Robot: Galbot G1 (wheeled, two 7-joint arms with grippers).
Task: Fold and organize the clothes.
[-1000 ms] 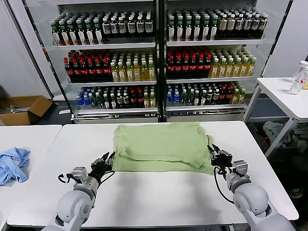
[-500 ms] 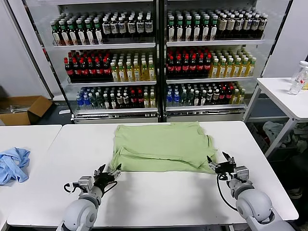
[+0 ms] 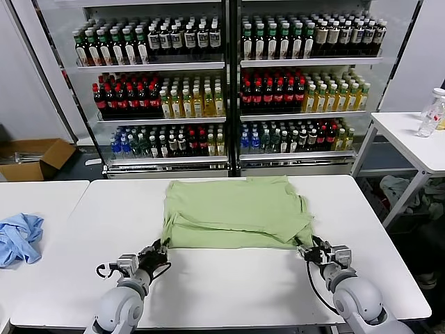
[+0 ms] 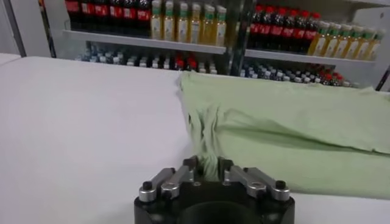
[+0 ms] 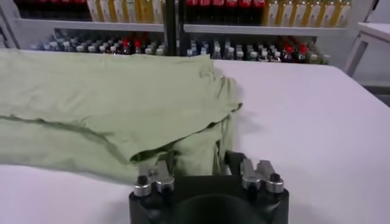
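Note:
The light green shirt [image 3: 236, 209] lies folded into a flat rectangle on the white table [image 3: 229, 289]; its collar, buttons and print are hidden. My left gripper [image 3: 159, 251] is at its near left corner, closing on a bunched bit of the cloth, as the left wrist view shows [image 4: 208, 168], with the shirt [image 4: 292, 128] spread beyond. My right gripper [image 3: 311, 252] is at the near right corner. In the right wrist view [image 5: 196, 161] its jaws stand apart with the shirt's [image 5: 103, 103] folded edge lying between them.
A crumpled light blue garment [image 3: 17, 236] lies on the adjoining table at far left. Glass-door coolers of bottles [image 3: 229, 83] stand behind the table. A small white side table [image 3: 410, 139] is at right, a cardboard box [image 3: 35, 156] on the floor at left.
Both grippers moved down to the shirt's near corners. The left one is closing on the cloth at the left corner; the right one now has the cloth's edge between its jaws.

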